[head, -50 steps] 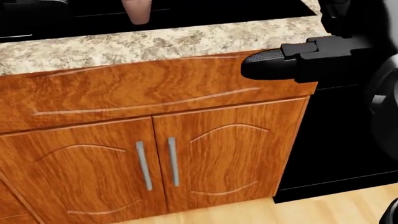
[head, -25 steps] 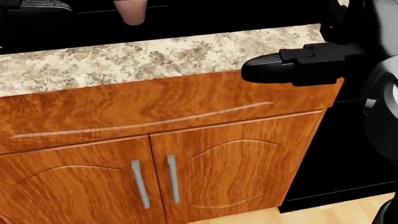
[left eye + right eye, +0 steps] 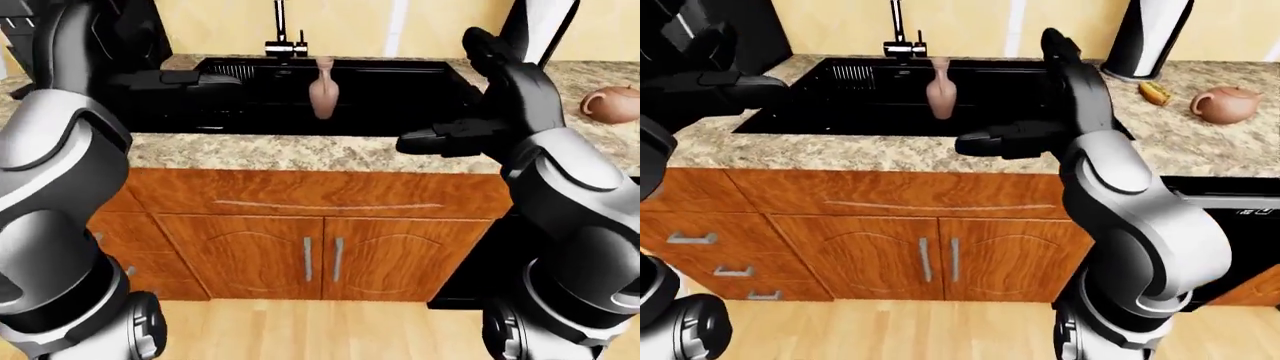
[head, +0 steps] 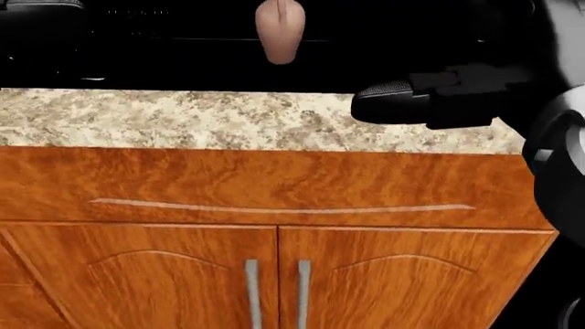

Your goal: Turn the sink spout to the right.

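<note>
In your left-eye view, the black sink sits sunk into the speckled granite table, and the thin dark spout rises straight up at the basin's top rim, running out of the top edge. A smooth pink vase with a narrow neck stands upright in the basin. Your left hand, matte black, lies flat and extended over the sink's left part; your right hand reaches leftward over the table's near edge, fingers stretched out, gripping nothing. A rounded clay teapot sits at far right. In your head view, you see the glossy wood-grain cabinet with two slim metal handles, the granite strip above it, the vase's belly at the top, and the right hand's ribbed black finger pointing left. In your right-eye view, a tall curved black-and-white object stands on the table near a small yellowish item, and grey drawer pulls show at lower left.
</note>
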Robot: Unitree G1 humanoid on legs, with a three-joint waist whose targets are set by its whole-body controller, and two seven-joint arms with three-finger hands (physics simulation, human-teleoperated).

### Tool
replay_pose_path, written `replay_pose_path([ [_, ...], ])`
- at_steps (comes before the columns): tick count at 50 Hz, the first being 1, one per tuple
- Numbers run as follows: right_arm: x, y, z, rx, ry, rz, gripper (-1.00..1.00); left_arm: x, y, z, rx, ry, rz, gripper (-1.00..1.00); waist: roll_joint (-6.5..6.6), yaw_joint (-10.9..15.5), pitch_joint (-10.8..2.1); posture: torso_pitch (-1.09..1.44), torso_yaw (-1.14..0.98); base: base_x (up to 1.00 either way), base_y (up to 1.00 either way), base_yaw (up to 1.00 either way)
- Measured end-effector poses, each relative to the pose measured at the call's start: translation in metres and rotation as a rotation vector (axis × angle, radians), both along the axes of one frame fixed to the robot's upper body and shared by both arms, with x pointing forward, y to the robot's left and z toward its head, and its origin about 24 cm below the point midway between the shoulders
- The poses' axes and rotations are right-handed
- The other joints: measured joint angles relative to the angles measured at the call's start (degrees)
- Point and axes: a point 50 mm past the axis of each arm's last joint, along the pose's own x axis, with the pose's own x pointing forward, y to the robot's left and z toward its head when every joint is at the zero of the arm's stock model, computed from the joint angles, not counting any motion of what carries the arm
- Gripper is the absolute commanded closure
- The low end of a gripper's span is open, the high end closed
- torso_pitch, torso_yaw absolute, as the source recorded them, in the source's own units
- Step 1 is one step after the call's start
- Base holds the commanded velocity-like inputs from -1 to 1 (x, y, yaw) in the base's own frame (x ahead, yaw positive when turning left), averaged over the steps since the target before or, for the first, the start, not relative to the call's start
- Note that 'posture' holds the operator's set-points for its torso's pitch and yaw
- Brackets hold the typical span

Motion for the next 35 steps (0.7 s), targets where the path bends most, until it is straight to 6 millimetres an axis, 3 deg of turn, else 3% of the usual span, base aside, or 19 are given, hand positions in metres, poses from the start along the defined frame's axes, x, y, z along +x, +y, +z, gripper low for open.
replay_pose_path([
  [9,0.001,-0.012,-0.004,0.017,0.029,-0.080,-1.00,0.005,-0.011,-0.004,0.025,0.051,-0.068,-1.00,2.52,-3.1,0.70,0.00,0.00,0.00,0.00,0.00],
  [14,0.000,-0.010,0.001,0.028,0.008,-0.061,-1.00,0.004,-0.009,0.000,0.026,0.033,-0.062,-1.00,3.10,-3.6,0.43,0.00,0.00,0.05,0.00,0.00],
  [18,0.000,-0.006,0.000,0.008,0.013,-0.042,-1.00,0.005,-0.005,-0.001,0.019,0.046,-0.043,-1.00,2.29,-2.1,1.79,0.00,0.00,0.48,0.00,0.00],
  [21,-0.003,-0.005,0.004,0.012,-0.013,-0.027,-1.00,0.001,-0.003,0.004,0.017,0.018,-0.030,-1.00,2.24,-1.4,0.51,0.00,0.00,0.49,0.00,0.00],
  [25,-0.003,-0.006,0.003,0.023,-0.021,-0.034,-1.00,-0.004,-0.004,0.014,0.025,-0.025,-0.036,-1.00,-0.11,-0.8,-0.46,0.00,0.00,0.49,0.00,0.00],
  [26,-0.003,-0.008,0.003,0.023,-0.021,-0.041,-1.00,-0.003,-0.005,0.012,0.021,-0.026,-0.042,-1.00,-0.41,-1.3,-0.38,0.00,0.00,0.49,0.00,0.00],
  [27,-0.003,-0.009,0.000,0.028,-0.012,-0.049,-1.00,-0.002,-0.006,0.007,0.022,-0.011,-0.048,-1.00,0.13,-1.9,0.54,0.00,0.00,0.49,0.00,0.00],
  [28,-0.002,-0.012,-0.004,0.033,0.007,-0.062,-1.00,0.001,-0.009,0.000,0.028,0.017,-0.060,-1.00,-0.15,-2.1,1.20,0.00,0.00,0.48,0.00,0.00],
  [30,0.000,-0.014,-0.008,0.034,0.040,-0.081,-1.00,0.006,-0.012,-0.009,0.039,0.071,-0.079,-1.00,-0.77,-2.5,1.24,0.00,0.00,0.49,0.00,0.00],
  [35,-0.002,-0.010,-0.002,0.027,0.005,-0.066,-1.00,0.004,-0.009,-0.003,0.033,0.057,-0.066,-1.00,1.38,-2.8,1.05,0.00,0.00,0.49,0.00,0.00],
])
